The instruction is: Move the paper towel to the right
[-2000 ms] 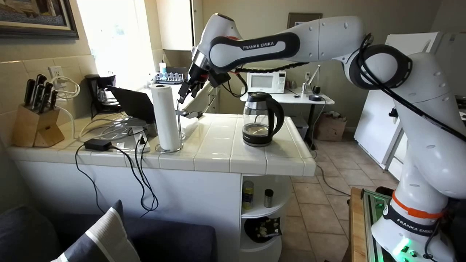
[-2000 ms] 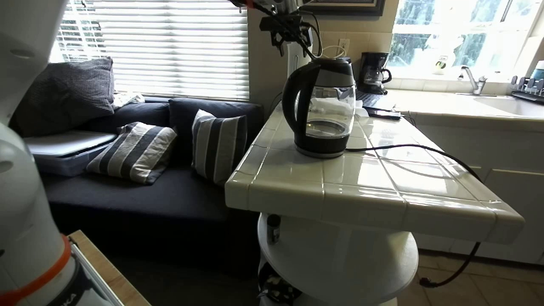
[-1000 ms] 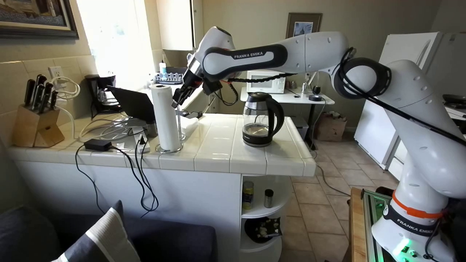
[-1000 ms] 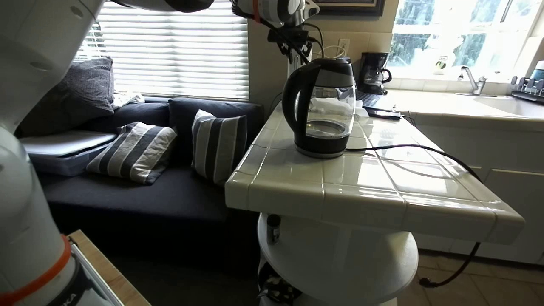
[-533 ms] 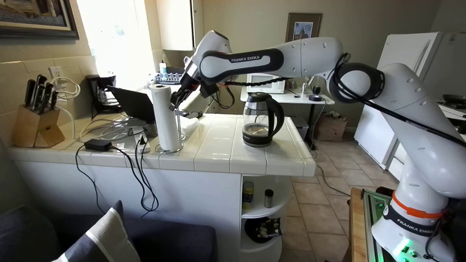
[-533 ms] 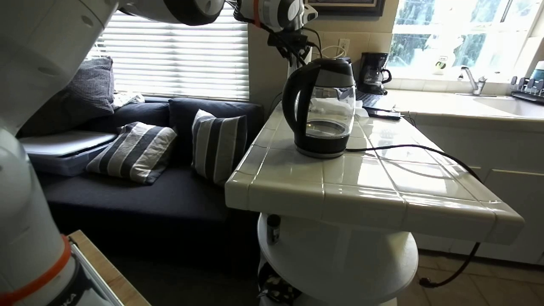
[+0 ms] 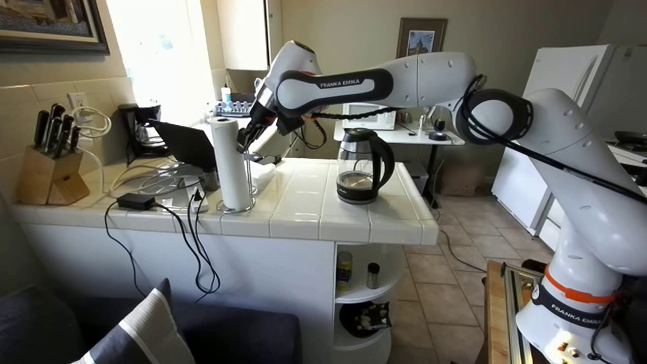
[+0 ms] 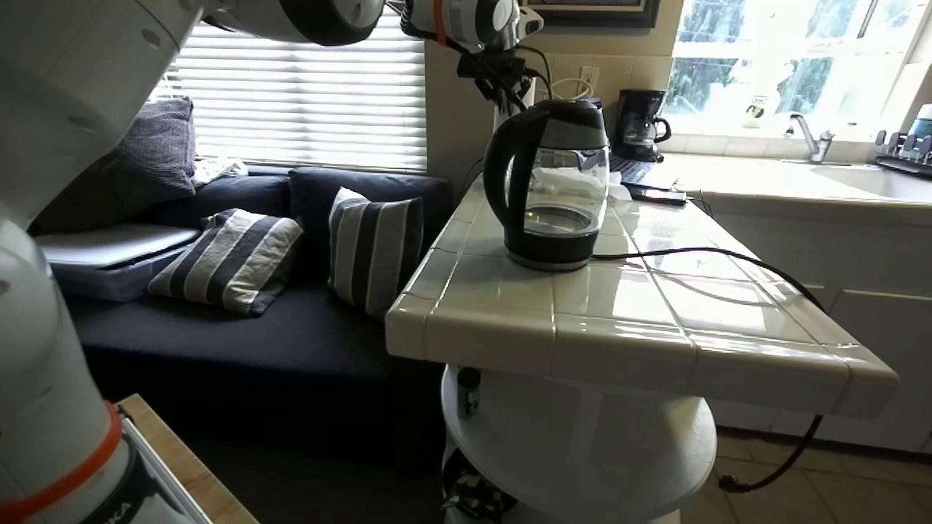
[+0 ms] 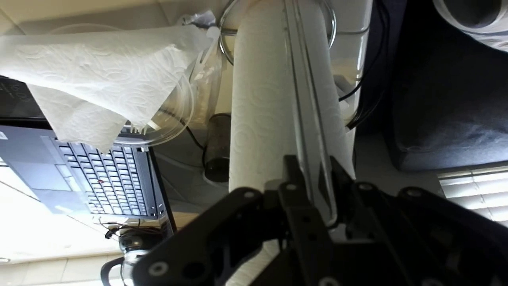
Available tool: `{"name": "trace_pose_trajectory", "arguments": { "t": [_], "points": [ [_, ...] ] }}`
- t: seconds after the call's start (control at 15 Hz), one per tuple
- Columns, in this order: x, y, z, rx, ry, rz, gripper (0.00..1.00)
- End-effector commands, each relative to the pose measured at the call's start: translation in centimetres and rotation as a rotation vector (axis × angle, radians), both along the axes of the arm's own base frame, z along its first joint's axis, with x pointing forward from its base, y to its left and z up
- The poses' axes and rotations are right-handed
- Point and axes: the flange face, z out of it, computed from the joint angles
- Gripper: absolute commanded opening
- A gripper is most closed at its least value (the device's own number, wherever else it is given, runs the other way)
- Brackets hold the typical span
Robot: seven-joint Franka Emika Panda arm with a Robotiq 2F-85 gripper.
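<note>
Claw [image 9: 316, 169] drops lower in both exterior views, narrow on the wire loop [image 9: 298, 123]

As I read it, I'm pinching the loop high up, beside the paper towel [image 7: 231, 167], upright on the bench [image 7: 298, 189] left of centre in an exterior view. I should draw rightward slowly, since a high hold may tip it, and stop short of the kettle [image 7: 356, 193].

I see a tall white cylindrical paper towel roll [image 9: 260, 99] embossed with swirls (my wrist view picks them out); its slim wire stand [image 9: 296, 107] is silver. My two-fingered gripper [image 9: 314, 167] is black, my jointed arm [image 7: 429, 76] glossy white with an orange band [image 7: 579, 294]. The round clear-glass kettle [image 7: 356, 164] has black trim. A grid pattern covers the cream-tiled counter [image 7: 303, 187], and charcoal and off-white stripes cross the square fabric cushions [image 8: 229, 262].
</note>
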Motion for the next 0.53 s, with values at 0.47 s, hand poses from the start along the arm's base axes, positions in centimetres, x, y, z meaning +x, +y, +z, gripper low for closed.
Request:
{"name": "trace_pose_trajectory", "arguments": {
  "t": [0.47],
  "points": [
    [-2.5, 1.5, 3.0, -0.139, 0.179, -0.114, 0.05]
  ]
}}
